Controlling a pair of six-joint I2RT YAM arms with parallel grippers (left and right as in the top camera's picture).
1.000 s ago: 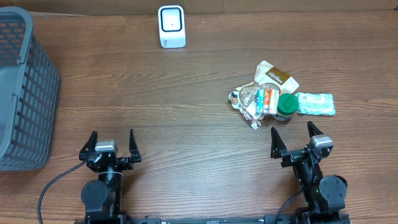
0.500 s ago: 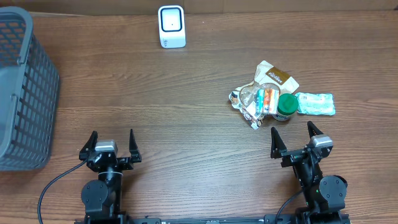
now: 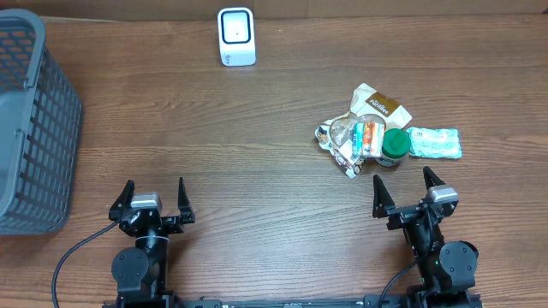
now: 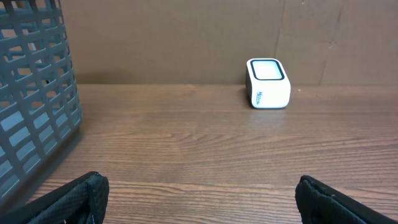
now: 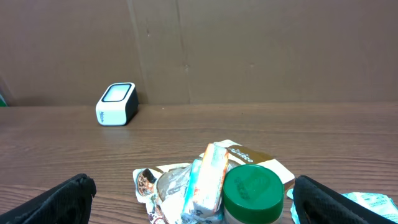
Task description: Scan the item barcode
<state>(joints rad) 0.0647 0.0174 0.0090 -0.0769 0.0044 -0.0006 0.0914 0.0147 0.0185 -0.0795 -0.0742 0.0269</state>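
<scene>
A white barcode scanner [image 3: 236, 37] stands at the back of the table, also seen as the scanner [image 4: 268, 83] from the left wrist and the scanner [image 5: 116, 104] from the right wrist. A heap of items lies at the right: a green-lidded jar [image 3: 395, 145], an orange-and-teal box [image 3: 368, 137], a brown packet [image 3: 380, 106], a crinkled wrapper [image 3: 341, 145] and a teal pouch [image 3: 434, 142]. My right gripper [image 3: 402, 193] stands open just in front of the heap, the jar [image 5: 252, 190] between its fingers' line of sight. My left gripper [image 3: 154, 198] stands open over bare wood at the near left.
A grey plastic basket [image 3: 30, 120] fills the far left, its wall [image 4: 34, 99] close on the left wrist view. A cardboard backdrop runs behind the table's far edge.
</scene>
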